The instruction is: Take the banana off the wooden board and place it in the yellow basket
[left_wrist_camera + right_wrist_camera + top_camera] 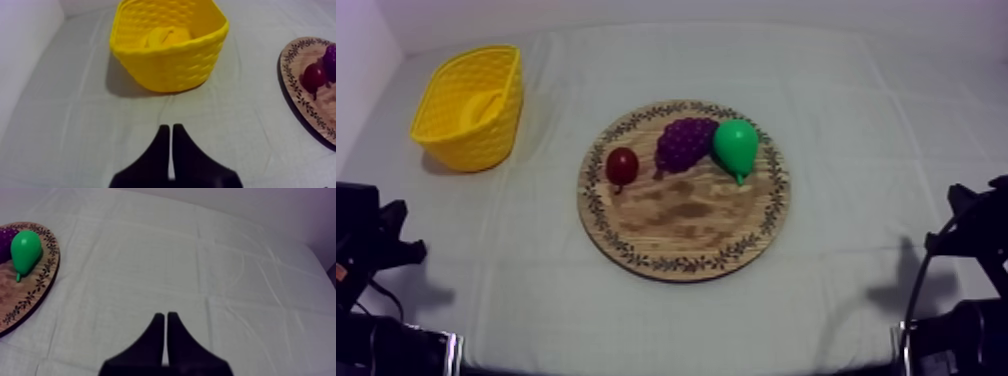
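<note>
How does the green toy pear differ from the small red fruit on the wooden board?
The green toy pear is larger than the small red fruit. The pear tapers to a narrow end; the red fruit is round. Beside the purple grapes, the red fruit lies toward the yellow basket, the pear opposite. Both rest on the round wooden board.

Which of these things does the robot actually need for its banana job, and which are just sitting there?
Part of the job:
banana, lying inside the basket
yellow basket
wooden board

Just lying about, all on the board:
small red fruit
bunch of grapes
pear
</note>
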Robot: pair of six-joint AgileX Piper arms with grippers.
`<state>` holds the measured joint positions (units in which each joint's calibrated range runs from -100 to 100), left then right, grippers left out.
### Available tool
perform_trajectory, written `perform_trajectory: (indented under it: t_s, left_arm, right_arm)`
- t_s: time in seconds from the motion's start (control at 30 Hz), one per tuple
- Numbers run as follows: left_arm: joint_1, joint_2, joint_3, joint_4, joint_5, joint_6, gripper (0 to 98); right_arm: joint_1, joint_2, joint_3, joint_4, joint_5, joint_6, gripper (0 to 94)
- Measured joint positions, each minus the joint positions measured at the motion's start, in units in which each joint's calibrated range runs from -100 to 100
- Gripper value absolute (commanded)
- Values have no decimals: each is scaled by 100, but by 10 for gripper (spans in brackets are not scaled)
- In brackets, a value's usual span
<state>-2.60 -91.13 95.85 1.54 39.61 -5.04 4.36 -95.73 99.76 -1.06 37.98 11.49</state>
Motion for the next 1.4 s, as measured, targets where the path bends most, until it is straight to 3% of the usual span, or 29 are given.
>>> perform_trajectory:
  t_s: [0.17,0.37,0.7,0.8,1.4]
  left_arm:
    - [37,-593,124,-154,42,127,1]
    - [83,-846,153,-190,53,320,1]
    - [87,-867,354,-328,-575,1391,1]
    - [88,-867,373,-334,-634,1567,1]
    - [88,-867,380,-339,-660,1537,1]
  right_arm:
    - [0,0,0,0,0,0,3]
    - [0,0,0,0,0,0,3]
    - [0,0,0,0,0,0,3]
    - [0,0,0,0,0,0,3]
    - [0,0,0,0,0,0,3]
